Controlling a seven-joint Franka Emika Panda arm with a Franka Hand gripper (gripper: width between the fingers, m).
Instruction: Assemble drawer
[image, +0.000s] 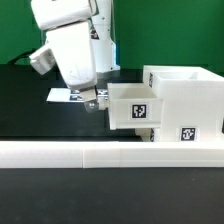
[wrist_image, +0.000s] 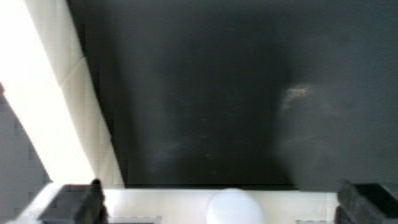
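The white box shell (image: 186, 98) stands on the exterior view's right, with marker tags on its side. One small tray (image: 132, 108) sits partly inside its open front and sticks out toward the exterior view's left. My gripper (image: 93, 101) is at the tray's outer end, pointing down. In the wrist view the tray's front (wrist_image: 160, 207) and its rounded knob (wrist_image: 235, 207) lie between my dark fingers (wrist_image: 71, 203), and the gripper (wrist_image: 221, 204) is open around them. I cannot make out a second tray.
The long low white rail (image: 110, 153) runs across the front and shows as a white strip in the wrist view (wrist_image: 45, 110). The marker board (image: 62, 96) lies on the black table (wrist_image: 231, 90) behind my gripper.
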